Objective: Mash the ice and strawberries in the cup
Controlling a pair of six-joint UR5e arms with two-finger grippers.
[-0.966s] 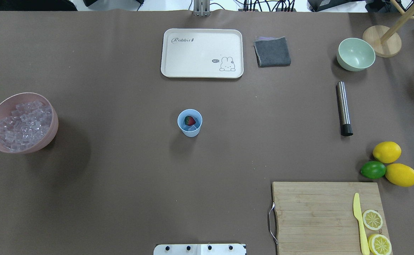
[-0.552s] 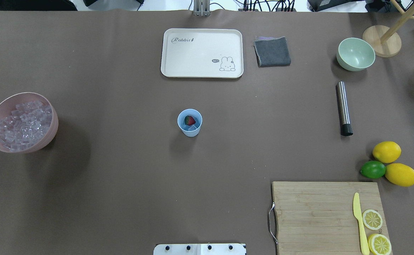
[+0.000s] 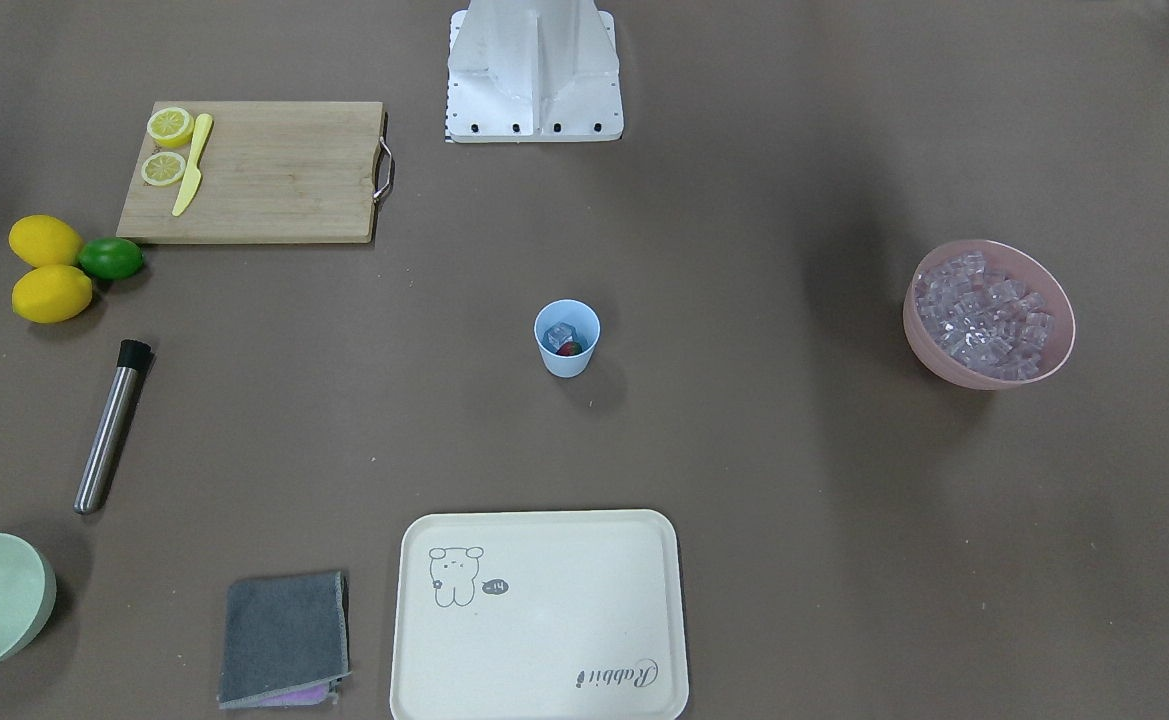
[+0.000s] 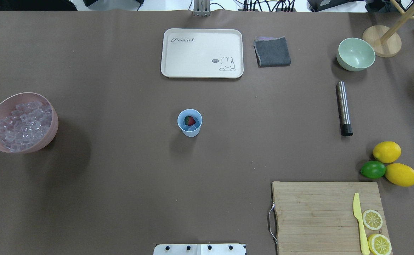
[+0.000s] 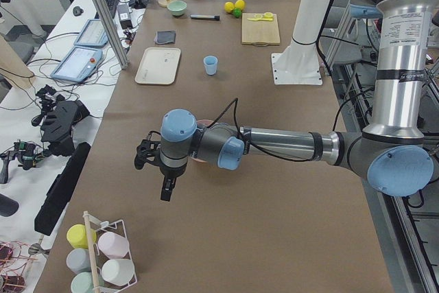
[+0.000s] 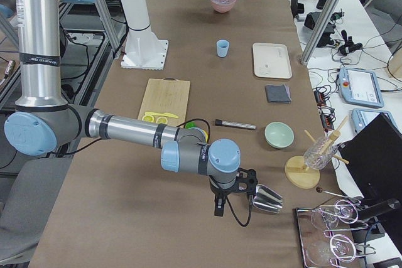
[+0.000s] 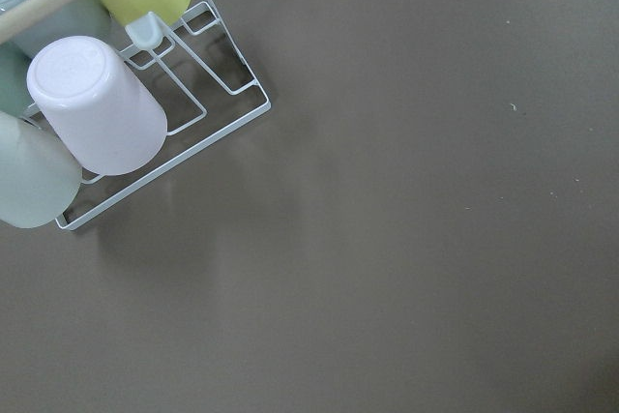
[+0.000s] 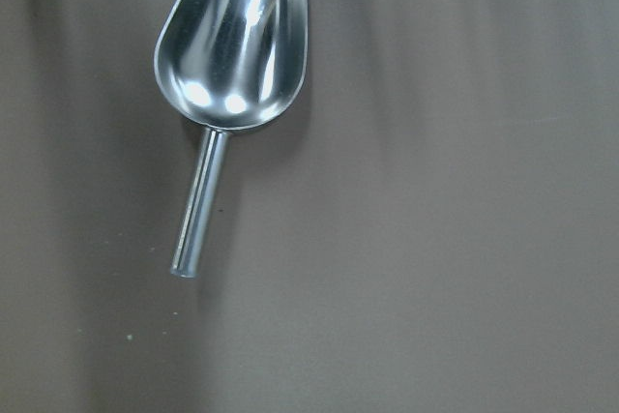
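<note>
- Light-blue cup (image 4: 190, 122) is seen upright at frame centre, with red strawberry (image 4: 190, 120) and clear ice (image 3: 563, 333) inside.
- Matte brown table (image 4: 122, 184) is seen; cream tray (image 4: 202, 53) lies beyond.
- Jaw state cannot be told for left gripper (image 5: 152, 162) or right gripper (image 6: 233, 198).

1. Desk (image 4: 122, 184) — brown matte cover, soft diffuse shadows.
2. White side bench (image 5: 92, 97) alongside it — cables, two tablets (image 5: 76, 64).
3. Slanted aluminium posts (image 5: 104, 15) at the bench edge.
</note>
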